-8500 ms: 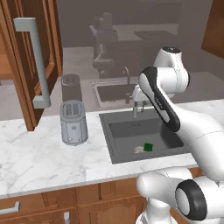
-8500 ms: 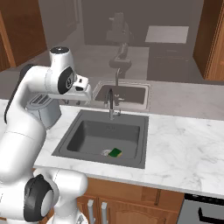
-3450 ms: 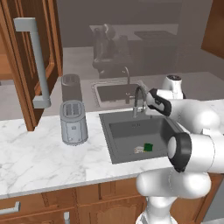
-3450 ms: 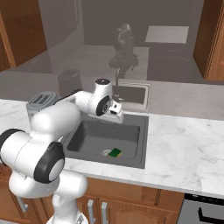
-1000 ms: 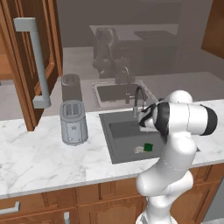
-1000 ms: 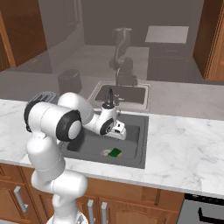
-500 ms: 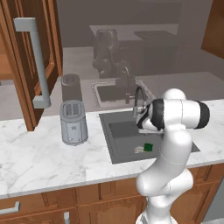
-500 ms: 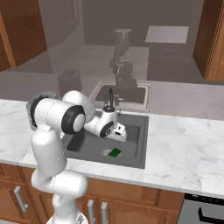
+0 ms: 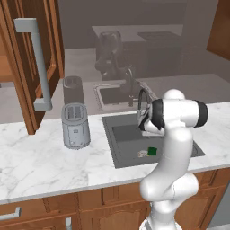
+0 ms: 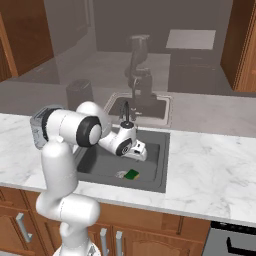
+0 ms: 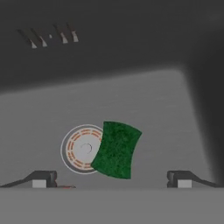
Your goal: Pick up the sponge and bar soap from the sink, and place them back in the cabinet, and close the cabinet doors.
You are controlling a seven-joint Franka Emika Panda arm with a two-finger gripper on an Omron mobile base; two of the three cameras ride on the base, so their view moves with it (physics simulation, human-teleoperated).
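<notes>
- The step in hand looks like the first pick: the claw (image 11: 111,179) hangs inside the sink (image 9: 121,155), jaws spread wide and holding nothing.
- The sponge (image 11: 116,149) lies flat on the basin floor, green face up, overlapping the edge of the round drain (image 11: 81,148), apart from both fingertips (image 11: 41,179).
- In the left base view a pale patch, the round drain (image 9: 142,153), sits just beside the sponge.
- Next move, as I judge it: come down straight, set the jaws astride the sponge and close.
- The cabinet doors (image 9: 33,67) stand open above the table (image 9: 40,166), near the toaster (image 9: 75,125).
- Against the earliest frames, the arm has swung from high over the faucet (image 9: 140,101) down into the basin; the sponge has not moved.
</notes>
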